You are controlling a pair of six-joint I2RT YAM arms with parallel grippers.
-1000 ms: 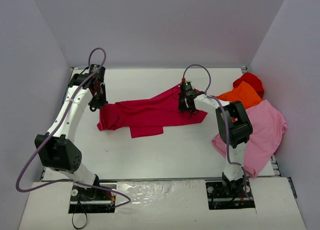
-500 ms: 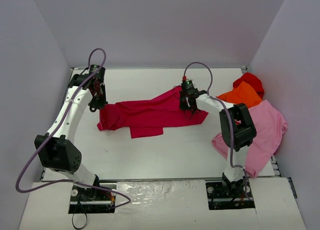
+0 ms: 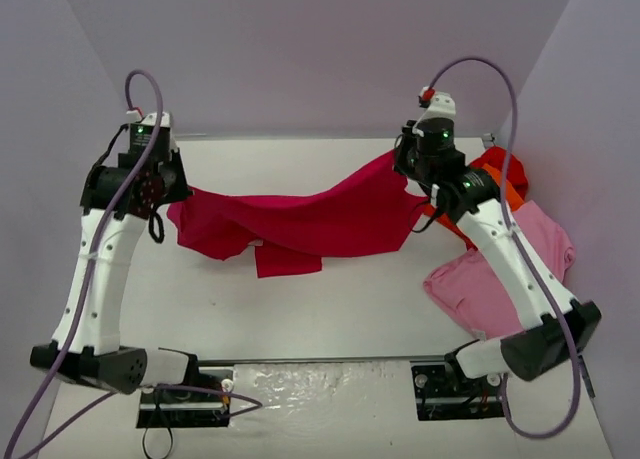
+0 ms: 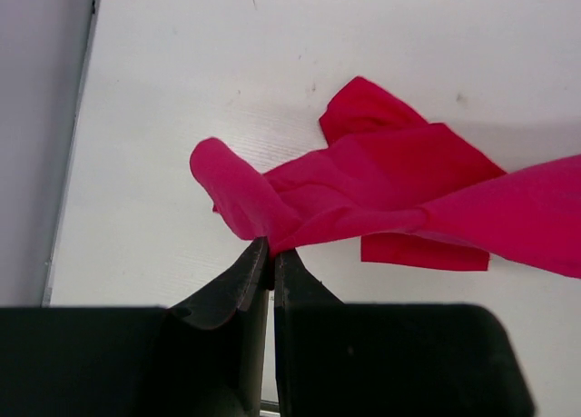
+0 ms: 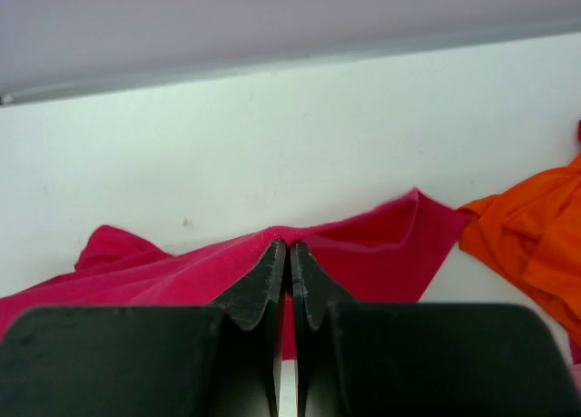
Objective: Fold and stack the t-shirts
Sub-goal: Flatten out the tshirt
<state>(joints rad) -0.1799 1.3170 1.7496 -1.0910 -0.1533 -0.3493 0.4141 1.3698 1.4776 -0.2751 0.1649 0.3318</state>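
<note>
The crimson t-shirt point(image 3: 320, 219) hangs stretched in the air between both arms, sagging in the middle, with a flap point(image 3: 288, 260) trailing on the table. My left gripper point(image 3: 172, 196) is shut on its left end point(image 4: 272, 226); in the left wrist view the gripper point(image 4: 271, 251) pinches the cloth at its tips. My right gripper point(image 3: 402, 166) is shut on the right end, and in the right wrist view the gripper point(image 5: 289, 246) nips the shirt's edge point(image 5: 363, 253). At the right lie the orange t-shirt point(image 3: 505, 194), the bright red t-shirt point(image 3: 500, 160) behind it, and the light pink t-shirt point(image 3: 520, 269).
The white table point(image 3: 350, 299) is walled in by grey panels on the left, back and right. The orange shirt point(image 5: 536, 244) lies just right of my right gripper. Both arm bases sit at the near edge.
Both arms rose and pulled apart, lifting the crimson shirt off the table and stretching it. The right gripper closed on the shirt's right edge and carried it up and to the right.
</note>
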